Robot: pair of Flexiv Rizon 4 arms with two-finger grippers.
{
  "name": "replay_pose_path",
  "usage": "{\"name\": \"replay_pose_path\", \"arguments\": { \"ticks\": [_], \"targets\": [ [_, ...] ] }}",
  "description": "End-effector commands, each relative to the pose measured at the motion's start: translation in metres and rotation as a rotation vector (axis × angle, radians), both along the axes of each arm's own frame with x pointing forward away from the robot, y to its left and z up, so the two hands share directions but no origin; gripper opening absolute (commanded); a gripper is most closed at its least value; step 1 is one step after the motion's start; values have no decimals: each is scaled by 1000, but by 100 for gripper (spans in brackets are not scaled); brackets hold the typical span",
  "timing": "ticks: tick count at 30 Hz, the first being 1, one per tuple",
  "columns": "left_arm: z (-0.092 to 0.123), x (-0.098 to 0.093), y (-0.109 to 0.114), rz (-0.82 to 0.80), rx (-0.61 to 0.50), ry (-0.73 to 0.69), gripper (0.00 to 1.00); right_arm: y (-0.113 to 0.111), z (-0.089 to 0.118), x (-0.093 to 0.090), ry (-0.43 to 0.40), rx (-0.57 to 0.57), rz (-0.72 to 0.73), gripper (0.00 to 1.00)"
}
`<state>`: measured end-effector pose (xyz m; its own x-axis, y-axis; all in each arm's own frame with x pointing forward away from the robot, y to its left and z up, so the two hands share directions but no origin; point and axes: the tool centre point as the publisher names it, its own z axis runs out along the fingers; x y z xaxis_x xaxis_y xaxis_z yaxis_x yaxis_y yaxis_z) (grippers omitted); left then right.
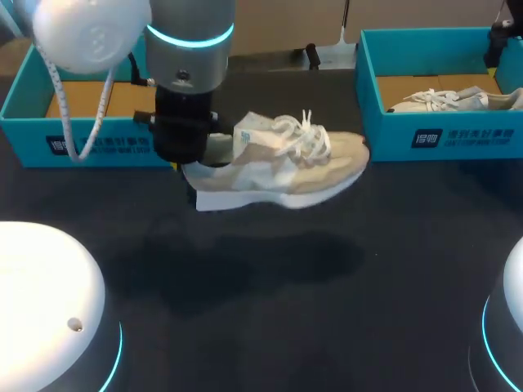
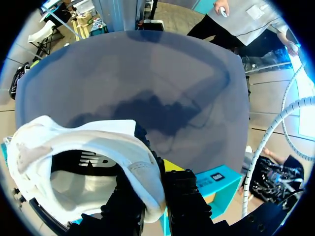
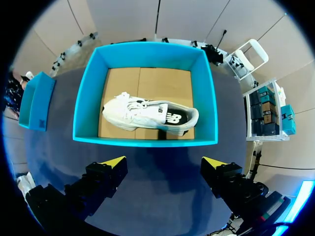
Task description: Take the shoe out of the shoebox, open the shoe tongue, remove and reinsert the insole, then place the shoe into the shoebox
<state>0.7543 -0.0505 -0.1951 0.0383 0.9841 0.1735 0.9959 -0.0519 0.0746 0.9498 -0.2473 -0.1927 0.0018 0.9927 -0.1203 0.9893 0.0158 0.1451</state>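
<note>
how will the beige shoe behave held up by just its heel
Probably light: the left tool holds the shoe aloft by its heel collar alone. The collar looks soft, so it may sag or swing. Loose laces will likely dangle.

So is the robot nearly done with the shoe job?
Not nearly. Done: the shoe is out of the left box, which looks empty, and is up over the table. In hand: the left hand is shut on its heel. The right hand hangs open over the right box, where another shoe lies. Left: open the tongue, take the insole out and back in, then box the shoe.
</note>
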Motion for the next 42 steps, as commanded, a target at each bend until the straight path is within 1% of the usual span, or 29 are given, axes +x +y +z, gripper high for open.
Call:
{"name": "replay_pose_path", "arguments": {
  "ticks": [1,3,4,13,15,16,21,25,31,37,42],
  "targets": [
    [-26,5,-10,3,11,12,0,0,0,0,0,-1,0,100],
    [-34,5,-12,2,14,14,0,0,0,0,0,-1,0,100],
    [-43,5,-15,0,15,22,0,0,0,0,0,-1,0,100],
    [-88,6,-22,16,34,58,0,0,0,0,0,-1,0,100],
    [-94,6,-23,17,53,53,0,0,0,0,0,-1,0,100],
    [-98,6,-23,22,28,71,0,0,0,0,0,-1,0,100],
    [-116,5,-26,31,39,65,0,0,0,0,0,-1,0,100],
    [-131,1,-27,18,45,67,0,0,0,0,0,-1,0,100],
    [-148,-5,-27,25,81,57,0,0,0,0,0,-1,0,100],
    [-160,-5,-25,47,102,46,0,0,0,0,0,-1,0,100],
    [-169,-7,-23,63,118,71,0,0,0,0,0,-1,0,100]
  ]
}}
